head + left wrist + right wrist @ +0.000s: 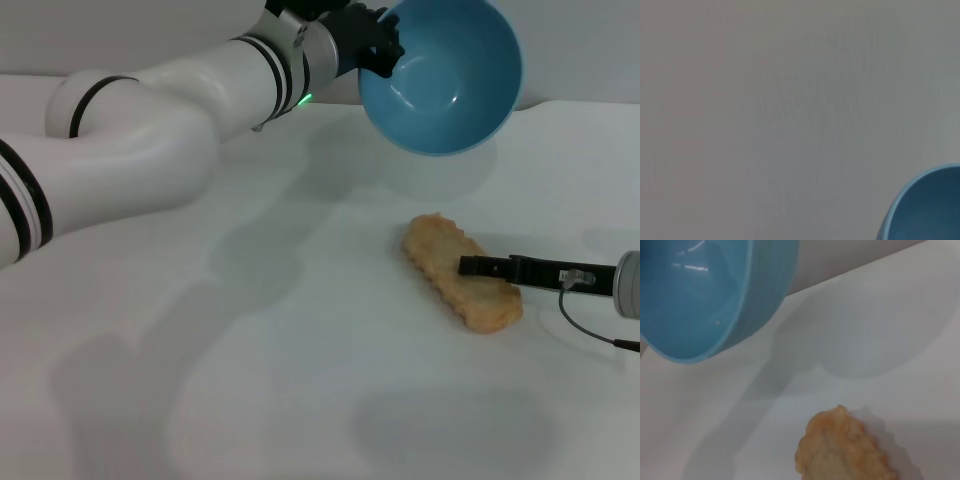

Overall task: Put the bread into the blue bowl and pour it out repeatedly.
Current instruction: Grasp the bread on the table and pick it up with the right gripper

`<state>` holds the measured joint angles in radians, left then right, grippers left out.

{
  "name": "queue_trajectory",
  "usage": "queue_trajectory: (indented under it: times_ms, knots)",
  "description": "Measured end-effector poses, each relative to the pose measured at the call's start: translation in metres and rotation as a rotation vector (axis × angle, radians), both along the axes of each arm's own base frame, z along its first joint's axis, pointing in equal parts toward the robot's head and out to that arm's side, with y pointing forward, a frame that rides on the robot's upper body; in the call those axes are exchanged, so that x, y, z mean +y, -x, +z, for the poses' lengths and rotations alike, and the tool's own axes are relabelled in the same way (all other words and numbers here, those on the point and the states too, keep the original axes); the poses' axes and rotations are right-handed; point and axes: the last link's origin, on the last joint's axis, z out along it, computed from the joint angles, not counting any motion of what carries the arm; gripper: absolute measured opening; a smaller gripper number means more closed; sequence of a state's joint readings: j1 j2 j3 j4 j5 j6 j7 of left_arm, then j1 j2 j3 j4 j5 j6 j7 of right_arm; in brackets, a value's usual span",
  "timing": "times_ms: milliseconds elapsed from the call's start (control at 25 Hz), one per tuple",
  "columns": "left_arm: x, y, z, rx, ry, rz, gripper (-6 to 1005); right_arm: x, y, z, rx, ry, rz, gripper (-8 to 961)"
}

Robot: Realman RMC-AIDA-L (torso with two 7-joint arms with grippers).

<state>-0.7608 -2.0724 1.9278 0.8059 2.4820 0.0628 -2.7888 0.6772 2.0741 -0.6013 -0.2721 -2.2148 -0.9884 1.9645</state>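
While our left arm reaches far forward and bent, the left end effector (375, 50) grips the rim of the blue bowl (445, 75), tipped on its side in the air, empty. The bread (460, 272) lies on the white tabletop (250, 380) below the bowl. Our right end effector (475, 266) rests over the bread; its grip we cannot tell.

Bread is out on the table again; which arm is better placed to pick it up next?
Probably the right: its tool already sits over the tan ridged bread loaf, while the left tool holds the smooth light-blue bowl tilted in the air.
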Motion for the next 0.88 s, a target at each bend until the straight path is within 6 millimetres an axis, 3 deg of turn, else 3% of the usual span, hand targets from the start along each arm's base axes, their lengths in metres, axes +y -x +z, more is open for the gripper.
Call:
queue_trajectory:
  times_ms: [120, 320, 600, 720, 880]
  knots:
    - [0.000, 0.000, 0.000, 0.001, 0.000, 0.001, -1, 0.000, 0.001, 0.000, -0.002, 0.004, 0.007, 652]
    - [0.000, 0.002, 0.000, 0.003, 0.000, 0.004, -2, -0.002, 0.001, -0.003, -0.028, 0.032, 0.035, 468]
    - [0.000, 0.003, 0.000, 0.005, 0.000, 0.006, -1, -0.001, 0.006, -0.001, -0.022, 0.040, 0.081, 427]
    - [0.000, 0.004, 0.000, 0.005, 0.000, 0.008, -2, 0.000, 0.014, 0.011, 0.022, 0.043, 0.137, 410]
    - [0.001, 0.005, 0.001, 0.008, -0.002, 0.010, -2, -0.003, 0.021, 0.043, 0.113, 0.007, 0.199, 372]
